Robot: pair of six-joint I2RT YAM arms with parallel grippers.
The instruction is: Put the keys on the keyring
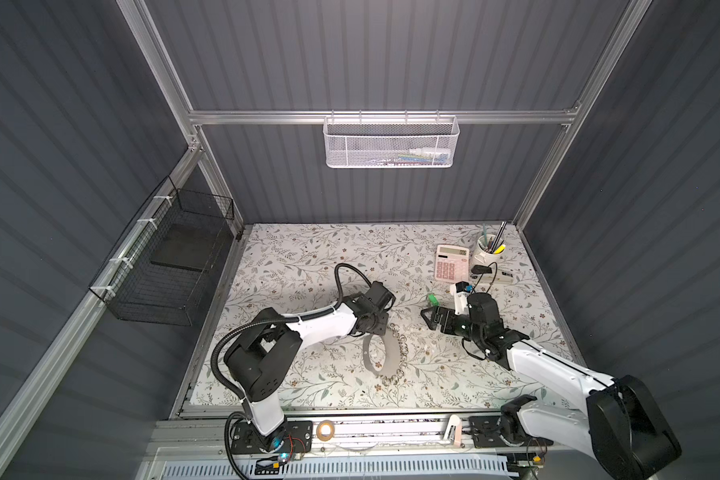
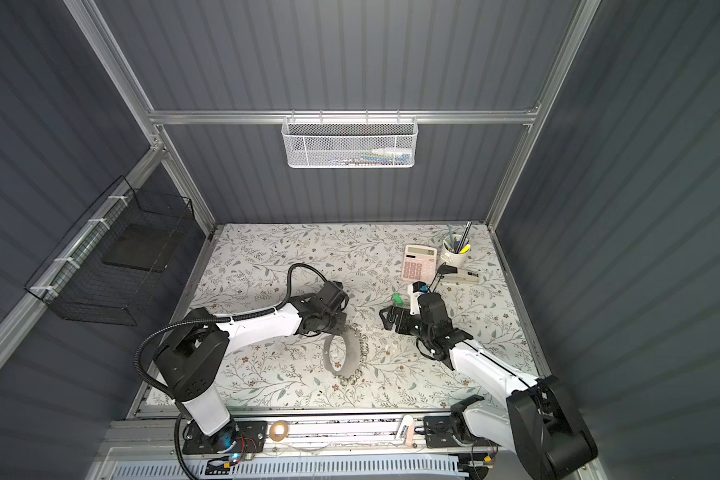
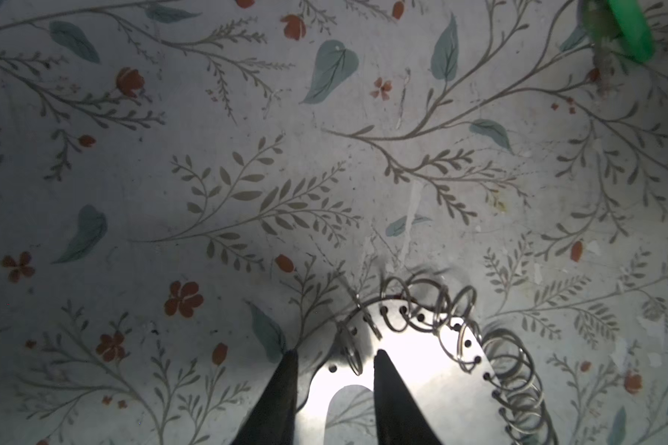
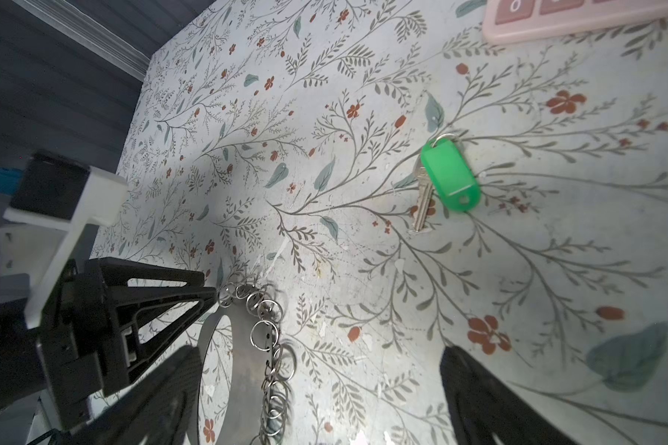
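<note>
The keyring [image 1: 391, 353] [image 2: 350, 353] is a flat shiny metal crescent fringed with small split rings, lying mid-table. My left gripper [image 1: 380, 329] [image 2: 341, 327] sits low at its far end. In the left wrist view its jaws [image 3: 336, 354] stand slightly apart, one fingertip off the outer edge and one over the keyring [image 3: 429, 370]. The key [image 1: 432, 299] [image 2: 397, 299] [image 4: 450, 175], with a green tag and silver blade, lies flat, right of the keyring. My right gripper [image 1: 427, 320] [image 2: 385, 320] [image 4: 321, 358] hovers wide open and empty just short of it.
A pink calculator [image 1: 452, 262], a white cup of pens [image 1: 489, 247] and a stapler [image 1: 497, 277] crowd the far right corner. A black wire basket [image 1: 171, 266] hangs on the left wall and a white mesh basket [image 1: 391, 141] on the back rail.
</note>
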